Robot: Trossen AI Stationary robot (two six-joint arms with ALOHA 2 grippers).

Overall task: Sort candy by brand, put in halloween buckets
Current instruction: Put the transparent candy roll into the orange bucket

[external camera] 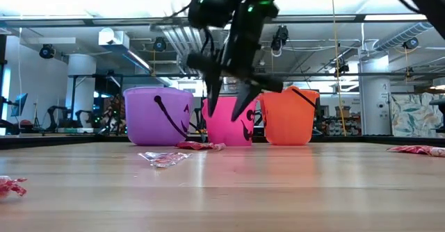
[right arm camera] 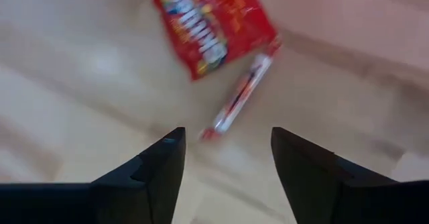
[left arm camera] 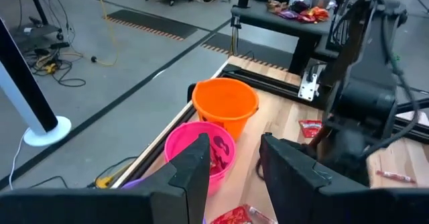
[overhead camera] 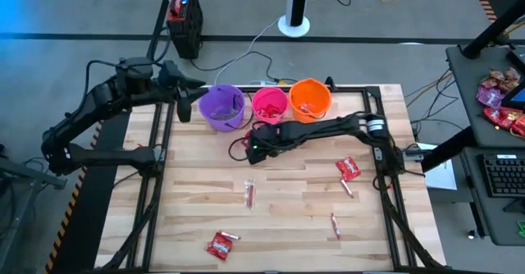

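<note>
Three buckets stand in a row at the table's far edge: purple [overhead camera: 221, 107], pink [overhead camera: 269, 104] and orange [overhead camera: 310, 99]. My right gripper [overhead camera: 253, 148] hangs open just in front of the pink bucket, fingers pointing down above the table [external camera: 229, 107]. Below it lie a red packet [right arm camera: 214, 26] and a thin pink-white stick [right arm camera: 240, 93], flat on the wood and untouched. My left gripper [overhead camera: 184, 102] waits open beside the purple bucket's left side. More candy lies scattered: a red packet [overhead camera: 348, 168], sticks [overhead camera: 249, 194] [overhead camera: 335, 223] and a packet near the front [overhead camera: 220, 245].
The table's metal frame runs along its left and right edges [overhead camera: 160, 167]. Red wrappers sit inside the pink bucket [left arm camera: 218, 153]. A heap of wrappers lies on a side desk at the right [overhead camera: 500, 98]. Bare wood spreads across the table's middle and near left.
</note>
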